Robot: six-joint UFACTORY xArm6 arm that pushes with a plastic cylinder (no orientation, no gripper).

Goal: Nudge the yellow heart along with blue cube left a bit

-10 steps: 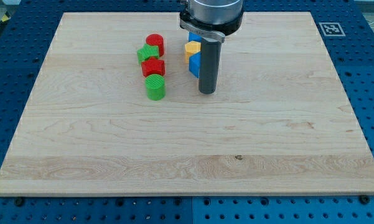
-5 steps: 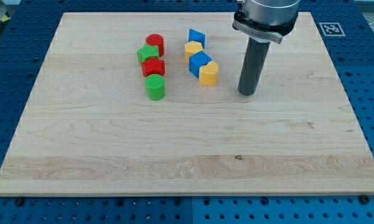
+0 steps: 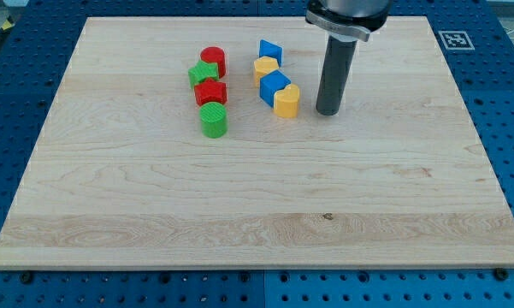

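Note:
The yellow heart (image 3: 286,101) lies on the wooden board (image 3: 257,214), touching the lower right side of the blue cube (image 3: 273,85). My tip (image 3: 327,111) rests on the board just to the right of the yellow heart, with a small gap between them. The rod rises straight up from it to the arm at the view's top.
A second yellow block (image 3: 265,67) and a blue block (image 3: 270,50) sit just above the blue cube. To the left stand a red cylinder (image 3: 212,59), a green block (image 3: 203,74), a red block (image 3: 210,92) and a green cylinder (image 3: 214,120).
My tip swung from in front of the blue cube out to the right, then came back left and slightly up, close to the yellow heart. The blocks have not moved.

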